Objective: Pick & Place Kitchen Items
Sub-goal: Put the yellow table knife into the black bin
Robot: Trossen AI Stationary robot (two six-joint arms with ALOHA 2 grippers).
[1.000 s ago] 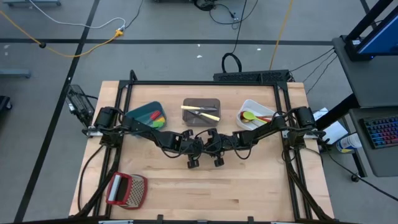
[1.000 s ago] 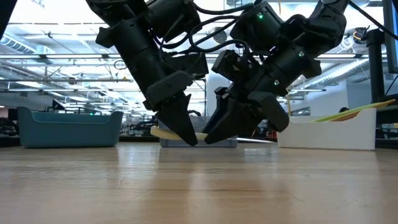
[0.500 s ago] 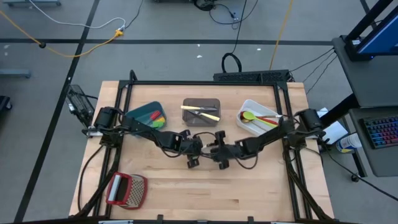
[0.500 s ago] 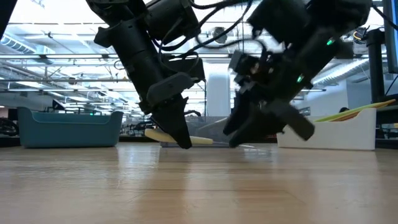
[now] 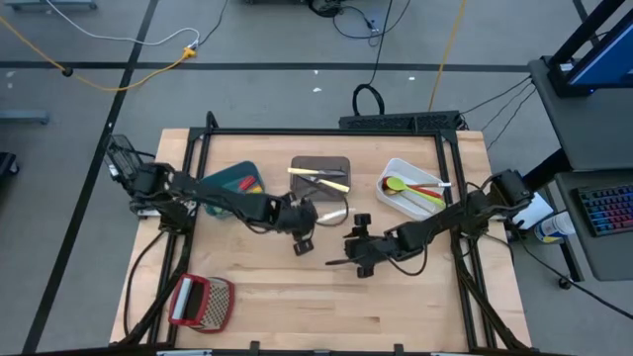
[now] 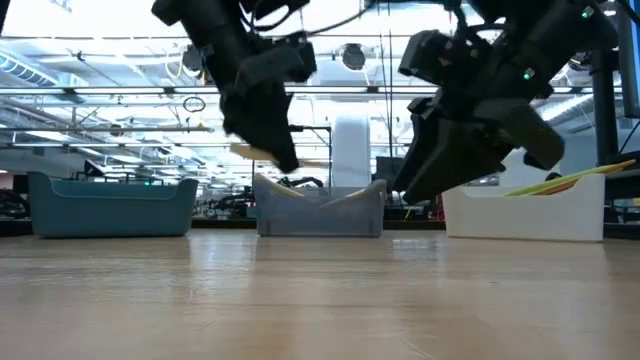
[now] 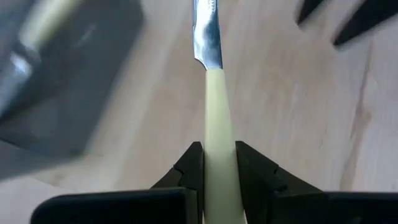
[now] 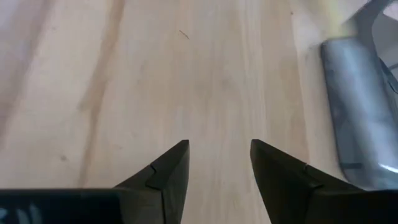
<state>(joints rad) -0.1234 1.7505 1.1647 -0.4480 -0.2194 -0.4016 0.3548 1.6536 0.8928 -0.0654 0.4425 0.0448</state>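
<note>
Cream-handled knife (image 7: 214, 106) sits clamped in the left gripper (image 7: 217, 163), lifted above the bench (image 5: 287, 307) beside the grey bin (image 5: 319, 168), blade pointing straight ahead of the jaws. Right gripper (image 8: 217, 162) hangs parted, empty.

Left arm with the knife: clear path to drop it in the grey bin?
Probably yes. The left gripper is shut on the knife, lifted off the table right beside the grey bin. The right gripper is open, farther off over bare wood, so nothing blocks the way.

2 dark, jointed arms with black cables; each gripper (image 8: 214, 171) has 2 black, wedge-shaped fingers (image 7: 186, 171).
</note>
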